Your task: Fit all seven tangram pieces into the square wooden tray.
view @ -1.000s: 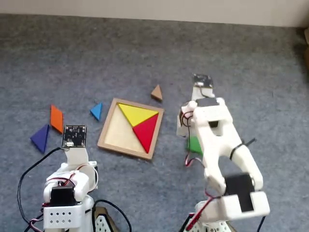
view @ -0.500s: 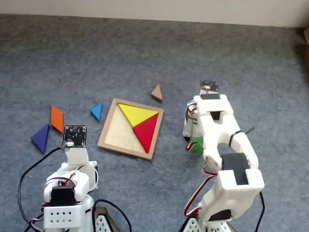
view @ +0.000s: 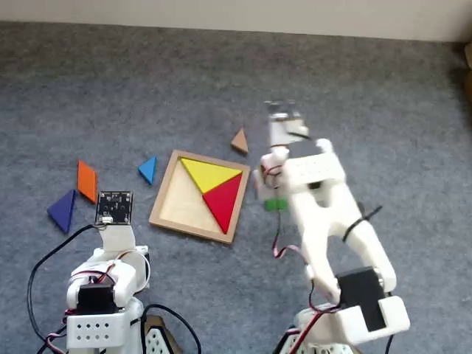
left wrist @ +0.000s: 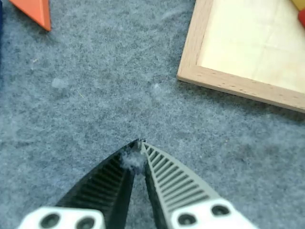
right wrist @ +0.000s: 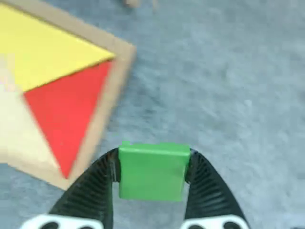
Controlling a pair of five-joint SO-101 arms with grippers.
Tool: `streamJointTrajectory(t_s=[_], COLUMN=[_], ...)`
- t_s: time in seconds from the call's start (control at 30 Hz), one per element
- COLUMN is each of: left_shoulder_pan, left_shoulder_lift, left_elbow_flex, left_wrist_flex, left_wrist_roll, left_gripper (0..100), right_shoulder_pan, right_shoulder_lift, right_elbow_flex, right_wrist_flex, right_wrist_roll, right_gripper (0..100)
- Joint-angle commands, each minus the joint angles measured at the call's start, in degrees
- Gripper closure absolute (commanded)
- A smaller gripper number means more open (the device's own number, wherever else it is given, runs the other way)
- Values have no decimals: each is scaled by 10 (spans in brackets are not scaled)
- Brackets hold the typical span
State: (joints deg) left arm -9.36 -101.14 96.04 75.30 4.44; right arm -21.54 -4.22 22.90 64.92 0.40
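Observation:
The square wooden tray (view: 168,212) lies mid-table with a yellow triangle (view: 208,175) and a red triangle (view: 224,199) in it; its other half is bare wood. My right gripper (view: 274,200) hangs just right of the tray, shut on a green square piece (right wrist: 152,171), which the right wrist view shows clamped between both fingers above the carpet beside the tray's edge (right wrist: 107,101). My left gripper (left wrist: 137,145) is shut with nothing in it, low over the carpet near the tray's frame (left wrist: 228,82). Loose pieces: an orange parallelogram (view: 86,180), a dark blue triangle (view: 63,209), a small blue triangle (view: 148,169), a tan triangle (view: 239,141).
Grey carpet covers the whole table. The orange, dark blue and small blue pieces lie left of the tray, near the left arm (view: 103,280). The tan triangle sits just beyond the tray's far corner. Open carpet stretches behind and to the right.
My right arm has lifted the green square off the carpet and swung it left and farther back, towards the tray's right edge. The left arm has kept still.

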Motion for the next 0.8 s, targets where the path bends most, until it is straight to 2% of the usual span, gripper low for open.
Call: streamJointTrajectory(t_s=[0.0,0.17,0.33,0.53,0.77], left_shoulder_pan=[-7,-7,-7,-7,-7], left_shoulder_lift=[-27,-27,-27,-27,-27], left_elbow_flex=[11,11,11,11,11], left_wrist_flex=[3,3,3,3,3], left_wrist_roll=[-3,-3,-3,-3,-3], left_gripper=[995,995,995,995,995], right_shoulder_pan=[-90,-175,-227,-247,-258], right_shoulder_lift=[-11,71,181,265,301], right_elbow_flex=[-36,-98,-204,-296,-368], right_wrist_flex=[-53,-100,-100,-68,11], right_wrist_roll=[17,17,17,17,11], right_gripper=[983,983,982,971,861])
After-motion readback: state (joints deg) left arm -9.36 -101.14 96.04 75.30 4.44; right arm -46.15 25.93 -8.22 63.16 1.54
